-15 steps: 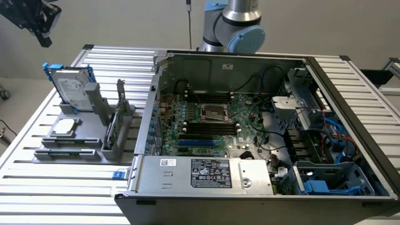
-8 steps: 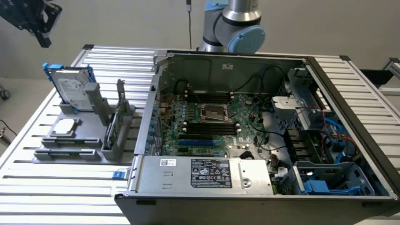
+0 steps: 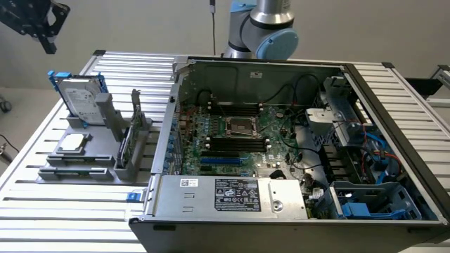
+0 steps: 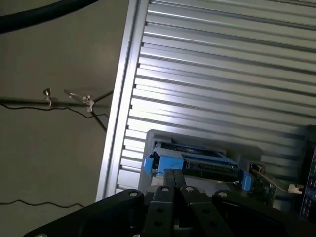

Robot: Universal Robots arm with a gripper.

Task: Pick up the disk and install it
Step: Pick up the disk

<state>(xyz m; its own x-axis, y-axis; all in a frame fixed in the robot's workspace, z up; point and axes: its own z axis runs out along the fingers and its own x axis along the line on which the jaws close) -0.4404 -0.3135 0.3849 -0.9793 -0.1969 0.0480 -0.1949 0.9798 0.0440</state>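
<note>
- The pincer [image 3: 48,45] hung in the air well to the exterior view's left of the open computer case [image 3: 295,158]. Its jaws were pressed together with nothing between them.
- The disk [image 3: 81,100] stood upright in a grey holder [image 3: 77,171] on the bench [image 3: 42,211], also left of the case, below the pincer and apart from it.
- The pick-up step looked to be in hand, at the approach only, with nothing lifted. A grasp would call for the jaws to part and to line up squarely over the disk's top edge.
- A processor chip [image 3: 72,142] lay flat in the holder, and a green card [image 3: 134,132] stood between the disk and the case wall. Room was open above but tight at the sides.
- At the case's right end, cables [image 3: 380,153] crowded the blue-trimmed bays [image 3: 359,208].
</note>
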